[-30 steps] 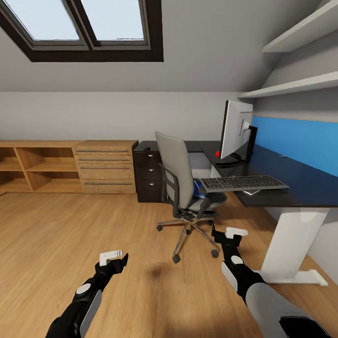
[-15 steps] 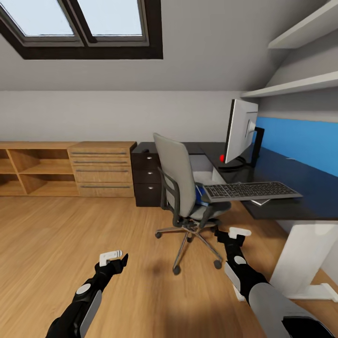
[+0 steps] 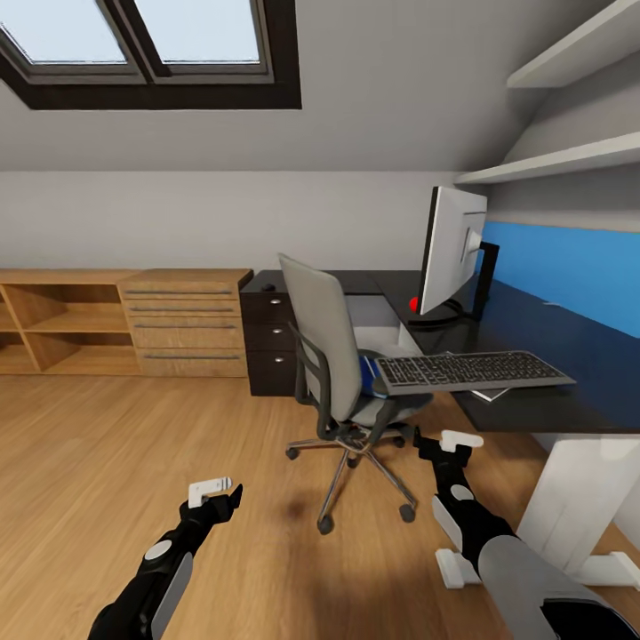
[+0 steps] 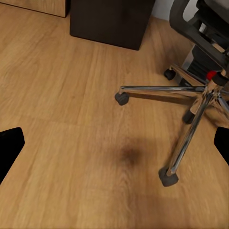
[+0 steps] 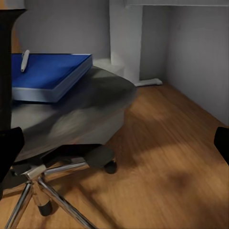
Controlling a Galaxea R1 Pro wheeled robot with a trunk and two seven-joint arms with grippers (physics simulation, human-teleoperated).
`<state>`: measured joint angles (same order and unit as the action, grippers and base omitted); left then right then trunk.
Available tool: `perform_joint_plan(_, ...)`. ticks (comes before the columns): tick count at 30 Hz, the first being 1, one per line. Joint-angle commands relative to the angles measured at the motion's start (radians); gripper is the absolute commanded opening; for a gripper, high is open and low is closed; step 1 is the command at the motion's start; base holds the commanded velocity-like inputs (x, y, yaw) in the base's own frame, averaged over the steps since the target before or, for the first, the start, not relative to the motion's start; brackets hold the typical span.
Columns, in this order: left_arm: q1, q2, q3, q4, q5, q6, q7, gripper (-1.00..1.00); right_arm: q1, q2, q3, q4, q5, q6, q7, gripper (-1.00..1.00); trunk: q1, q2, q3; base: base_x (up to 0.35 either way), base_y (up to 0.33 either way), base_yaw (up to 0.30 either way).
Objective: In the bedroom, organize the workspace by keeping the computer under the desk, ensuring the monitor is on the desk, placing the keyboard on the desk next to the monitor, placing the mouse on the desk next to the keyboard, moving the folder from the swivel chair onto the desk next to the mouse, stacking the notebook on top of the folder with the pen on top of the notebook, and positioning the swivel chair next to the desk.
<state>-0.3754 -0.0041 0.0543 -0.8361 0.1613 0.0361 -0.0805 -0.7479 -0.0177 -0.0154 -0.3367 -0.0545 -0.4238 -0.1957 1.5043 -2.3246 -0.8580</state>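
Monitor (image 3: 452,252) and keyboard (image 3: 469,370) already sit on the table (image 3: 569,356), but the blue folder (image 5: 45,74) with the pen (image 5: 24,60) lies on the chair (image 3: 342,356) beside the table, both arms' jaws spread and empty.

Your bot's arms are mostly glossy black, built from rounded segments. The left arm (image 3: 164,569) has a long light grey panel along the forearm and a small pale grey round cap nearer the wrist. The right arm (image 3: 484,542) looks the same: black shell, a grey oval panel on the forearm, a little grey disc above it, and a big smooth grey sleeve-like section closest to you. Each wrist ends in a white blocky piece on top of the black hand. In the wrist cams the fingers (image 4: 9,150) are plain flat black slabs, no markings I can make out.
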Motion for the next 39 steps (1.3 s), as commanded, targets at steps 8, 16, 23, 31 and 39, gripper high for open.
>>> perform_joint_plan(8, -0.001, 0.0, 0.004, 0.0, 0.01, 0.004, -0.007, 1.0, -0.001, -0.001, 0.0, 0.001, -0.006, -0.004, 0.002, 1.0, 0.0, 0.0, -0.001, 0.052, -0.005, 0.0)
perform_joint_plan(16, 0.0, 0.0, 0.005, 0.0, 0.011, 0.004, -0.009, 1.0, -0.001, -0.001, 0.0, 0.001, -0.005, -0.004, 0.002, 1.0, 0.0, 0.0, -0.001, 0.075, -0.001, 0.0)
perform_joint_plan(23, 0.0, 0.0, 0.009, -0.001, 0.014, 0.006, -0.008, 1.0, -0.001, -0.001, -0.001, 0.001, -0.005, -0.004, 0.002, 1.0, 0.0, 0.0, -0.001, 0.008, 0.0, 0.0)
perform_joint_plan(31, -0.001, -0.001, 0.01, -0.001, 0.015, 0.006, -0.006, 1.0, -0.001, -0.001, -0.001, 0.001, -0.005, -0.004, 0.002, 1.0, 0.031, -0.056, -0.026, 0.0, 0.0, 0.0)
perform_joint_plan(39, 0.0, 0.0, 0.01, -0.001, 0.015, 0.005, -0.006, 1.0, -0.001, -0.002, -0.001, 0.0, -0.006, -0.004, 0.002, 1.0, 0.061, -0.112, -0.051, 0.0, 0.0, 0.0)
